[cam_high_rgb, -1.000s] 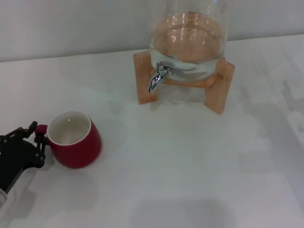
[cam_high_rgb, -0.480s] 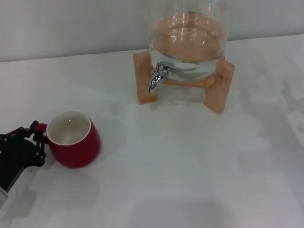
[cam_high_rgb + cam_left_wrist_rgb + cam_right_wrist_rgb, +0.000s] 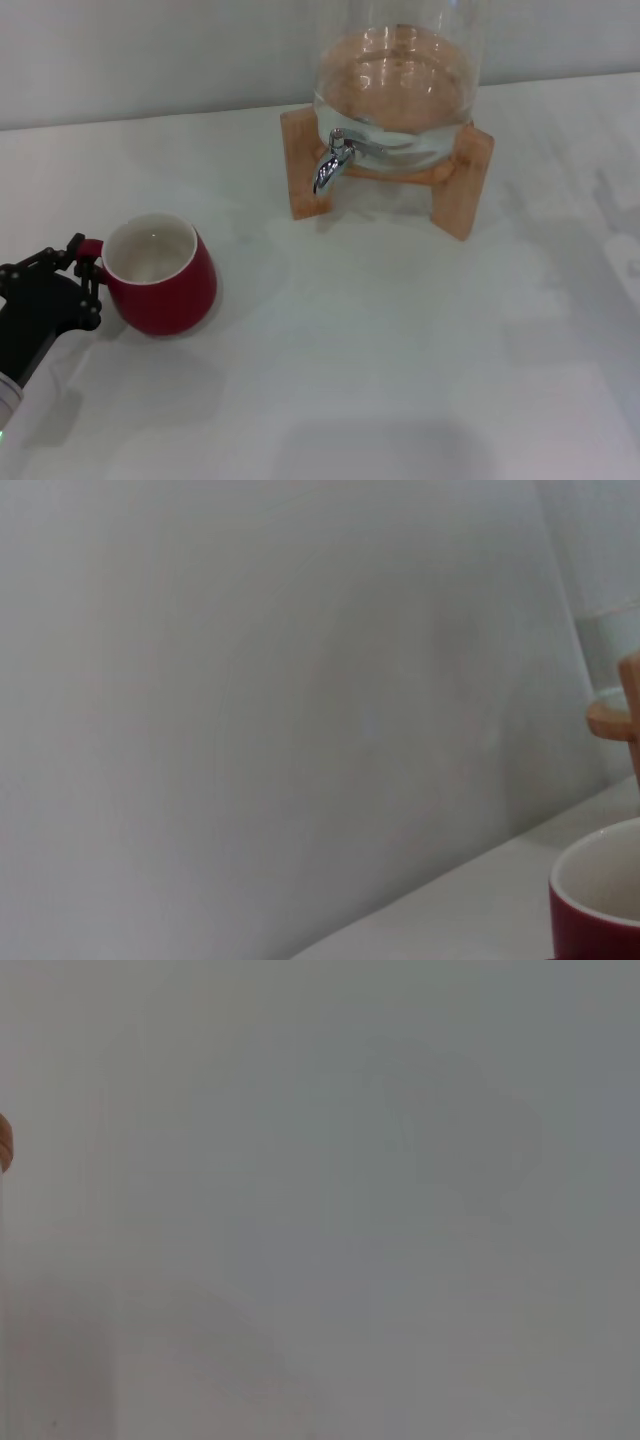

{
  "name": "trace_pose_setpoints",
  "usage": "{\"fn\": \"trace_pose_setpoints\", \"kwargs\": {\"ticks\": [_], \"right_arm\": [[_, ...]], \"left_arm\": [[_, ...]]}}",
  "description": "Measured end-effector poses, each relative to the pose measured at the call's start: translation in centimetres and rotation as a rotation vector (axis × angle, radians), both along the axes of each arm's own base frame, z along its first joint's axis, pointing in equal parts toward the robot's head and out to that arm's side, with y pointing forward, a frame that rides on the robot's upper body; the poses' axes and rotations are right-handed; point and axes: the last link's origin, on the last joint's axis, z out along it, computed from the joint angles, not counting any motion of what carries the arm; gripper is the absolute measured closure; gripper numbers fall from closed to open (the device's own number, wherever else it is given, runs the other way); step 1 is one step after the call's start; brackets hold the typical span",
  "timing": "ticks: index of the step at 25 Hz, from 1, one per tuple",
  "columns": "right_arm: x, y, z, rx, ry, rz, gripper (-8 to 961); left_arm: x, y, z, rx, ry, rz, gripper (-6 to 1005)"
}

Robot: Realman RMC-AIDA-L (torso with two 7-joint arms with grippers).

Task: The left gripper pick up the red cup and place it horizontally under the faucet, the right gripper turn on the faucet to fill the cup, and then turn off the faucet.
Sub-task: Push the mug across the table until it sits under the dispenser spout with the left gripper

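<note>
The red cup (image 3: 160,280) is upright at the near left of the table, white inside, with its handle pointing left. My left gripper (image 3: 86,270) is shut on that handle, its black fingers one on each side of it. A shadow spreads under the cup toward the right. In the left wrist view the cup's upper part and part of the dispenser and its stand show at the right edge. The chrome faucet (image 3: 330,163) hangs from the glass dispenser (image 3: 400,85) at the far centre, well away from the cup. The right gripper is out of view.
The dispenser rests on a wooden stand (image 3: 466,190) with legs at both sides of the faucet. A white wall runs behind it. White tabletop (image 3: 380,340) stretches between the cup and the stand.
The left gripper and the red cup have shifted together a little farther back and to the right. The shadow under the cup has grown. The dispenser has not moved.
</note>
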Motion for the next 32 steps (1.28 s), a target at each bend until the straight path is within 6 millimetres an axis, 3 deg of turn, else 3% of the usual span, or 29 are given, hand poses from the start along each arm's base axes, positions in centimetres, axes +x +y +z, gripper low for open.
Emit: {"fn": "trace_pose_setpoints", "kwargs": {"ticks": [16,32], "right_arm": [[-0.4,0.5,0.0,0.000,0.000,0.012,223],[-0.9,0.3,-0.4,-0.005,0.010,0.041,225]], "left_arm": [[1.1,1.3,0.2,-0.018,-0.152,0.037,905],[3.1,4.5,-1.1,-0.098,-0.065,0.028,901]]}}
